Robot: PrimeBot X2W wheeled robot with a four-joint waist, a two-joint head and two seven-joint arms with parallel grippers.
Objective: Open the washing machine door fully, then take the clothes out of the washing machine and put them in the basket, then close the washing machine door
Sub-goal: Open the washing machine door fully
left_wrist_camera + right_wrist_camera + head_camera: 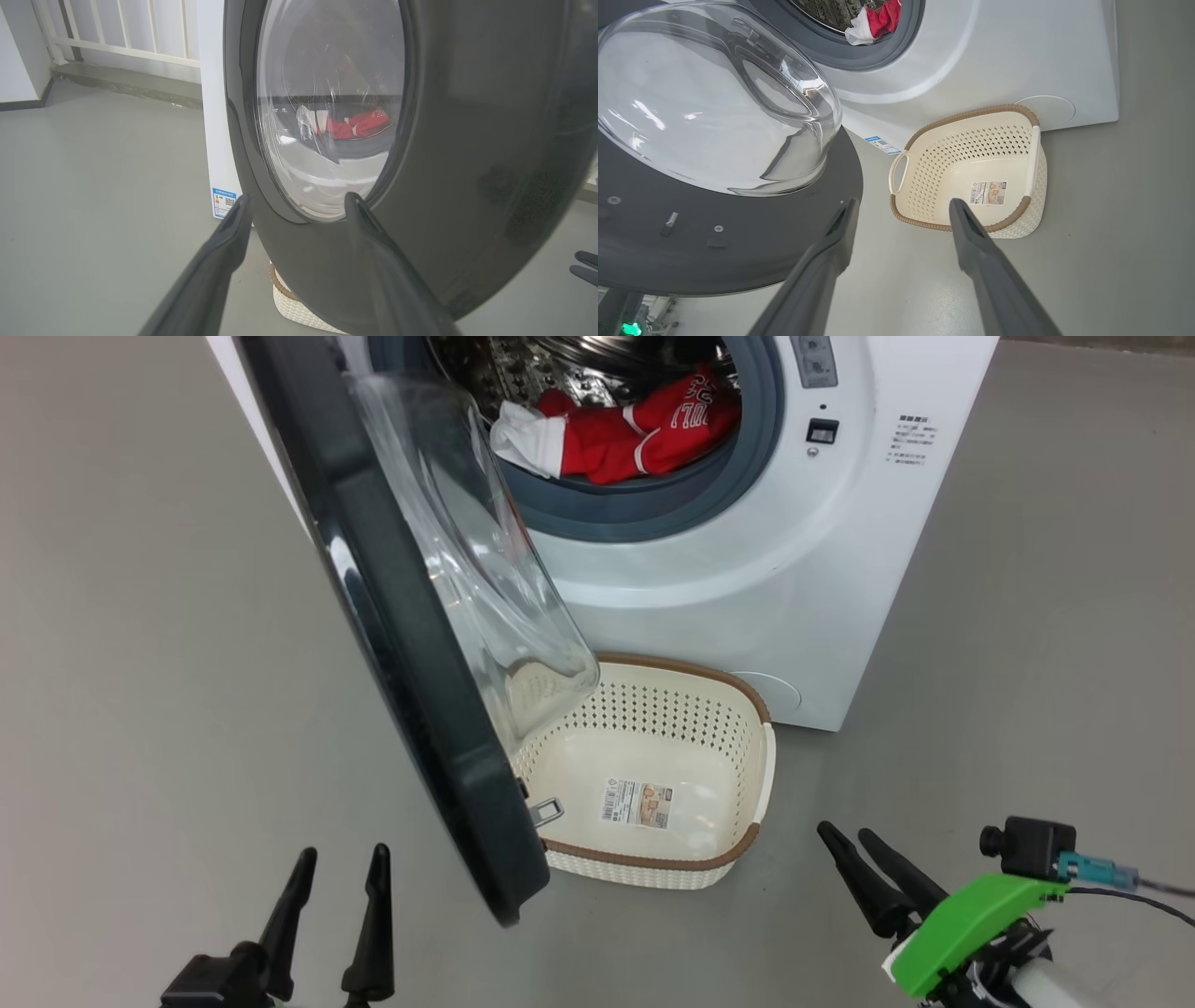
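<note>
The washing machine (794,569) stands ahead with its door (411,644) swung partly open toward me, glass bowl facing right. Red and white clothes (635,434) lie in the drum; through the door glass they show as clothes (355,126), and at the opening as clothes (878,21). The cream basket (747,840) sits on the floor before the machine, nothing in it but a sticker. My left gripper (341,868) hangs open left of the door's outer face (467,163). My right gripper (854,840) is open, right of the basket (1031,154), holding nothing.
Grey floor (140,663) stretches wide on the left and right of the machine. A white railing (117,42) and a low step run along the far wall. The door's lower edge overhangs the basket's left side.
</note>
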